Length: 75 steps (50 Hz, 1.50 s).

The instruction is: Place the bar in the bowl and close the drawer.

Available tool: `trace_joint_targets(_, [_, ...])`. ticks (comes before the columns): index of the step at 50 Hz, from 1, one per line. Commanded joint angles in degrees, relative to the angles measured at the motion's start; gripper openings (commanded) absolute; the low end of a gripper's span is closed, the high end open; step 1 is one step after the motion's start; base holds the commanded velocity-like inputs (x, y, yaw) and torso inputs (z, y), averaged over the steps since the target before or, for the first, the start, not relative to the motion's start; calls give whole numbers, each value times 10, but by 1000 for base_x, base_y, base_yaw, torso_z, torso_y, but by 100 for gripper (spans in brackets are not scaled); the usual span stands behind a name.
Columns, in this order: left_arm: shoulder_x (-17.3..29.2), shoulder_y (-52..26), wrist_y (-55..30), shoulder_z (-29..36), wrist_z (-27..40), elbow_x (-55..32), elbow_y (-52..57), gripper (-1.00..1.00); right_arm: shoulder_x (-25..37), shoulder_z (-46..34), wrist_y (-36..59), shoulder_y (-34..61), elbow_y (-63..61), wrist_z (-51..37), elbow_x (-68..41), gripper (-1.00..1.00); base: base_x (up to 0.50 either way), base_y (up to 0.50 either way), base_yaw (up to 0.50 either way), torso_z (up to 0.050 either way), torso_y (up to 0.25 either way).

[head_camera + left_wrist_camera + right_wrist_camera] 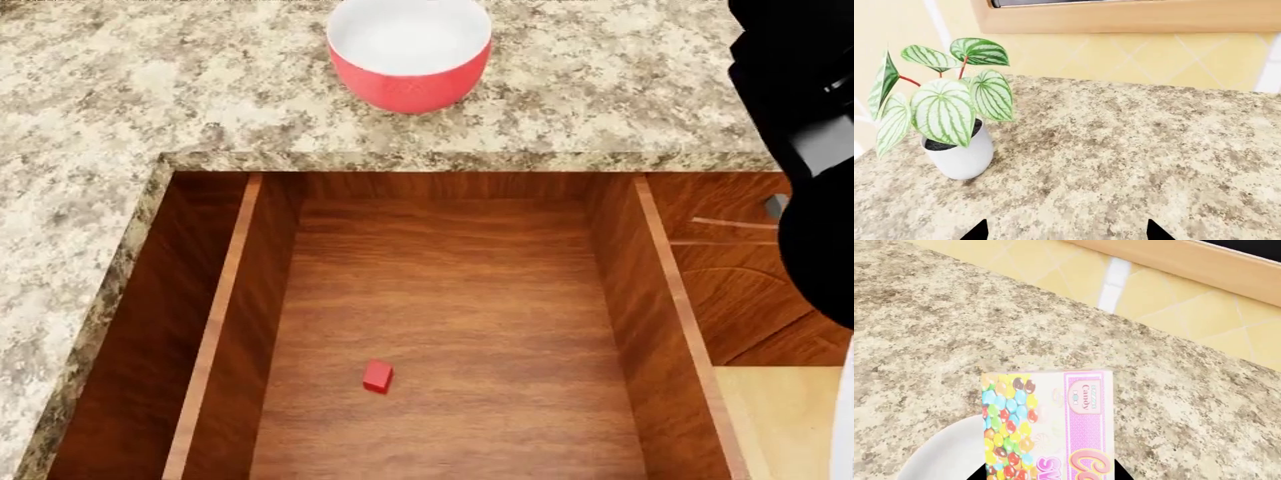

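- Right up against the right wrist lens: the bar (1047, 427), a flat candy box, pink panel on one side, a scatter of multicoloured sweets printed on the other, glossy and crisp-cornered.
- It stands up out of the right gripper (1047, 475), whose dark fingertips just show at the frame's lower edge on either side of the box. I read it as closed on the bar, held by its lower end with the long axis running away from the claw.
- Just behind and below the box, a white curve: that's the inside of the bowl (941, 455), smooth and plain. So the bar hangs off to the right of the bowl, not yet in it. The key relation: the bowl lies to the left of the held bar, so going left over it before lowering looks like the move.
- Out from there, speckled granite counter (954, 330), then yellow tiled wall.
- Head view: the bowl (408, 55), red outside and white within, sits on the counter just past the drawer's back edge; the right arm is a dark mass at the right.
- The drawer (441, 320) gapes wide open, reddish-brown wood grain, deep, with only a tiny red cube (378, 376) on its floor. Closing is yet to come.
- Left gripper (1067, 232): two dark tips well apart, spread wide, nothing between them, over bare granite near a potted plant (947, 115) with striped green leaves in a white pot.
- The right arm is plainly the nearer one to the bowl.
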<state>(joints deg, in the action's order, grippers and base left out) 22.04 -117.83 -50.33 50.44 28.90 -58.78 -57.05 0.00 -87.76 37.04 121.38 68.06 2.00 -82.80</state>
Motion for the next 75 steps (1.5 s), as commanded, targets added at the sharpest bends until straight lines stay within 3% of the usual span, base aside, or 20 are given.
trace_joint_targets(1, [5,-5,0,-4,4,1,2,100,0,-5,-31,9,8,-6,-52,-100,0,0,0,0,0])
trace_joint_targets(21, [2,-9,0,-7,-1,2,-2,100,0,-30,-70,-23,6,-19,-127,-100,0,0,0,0,0])
trace_joint_targets(75, [5,3,0,-8,-1,9,6,100,0,-33,-137,-82,-12,-44,-152,-100,0,0,0,0,0])
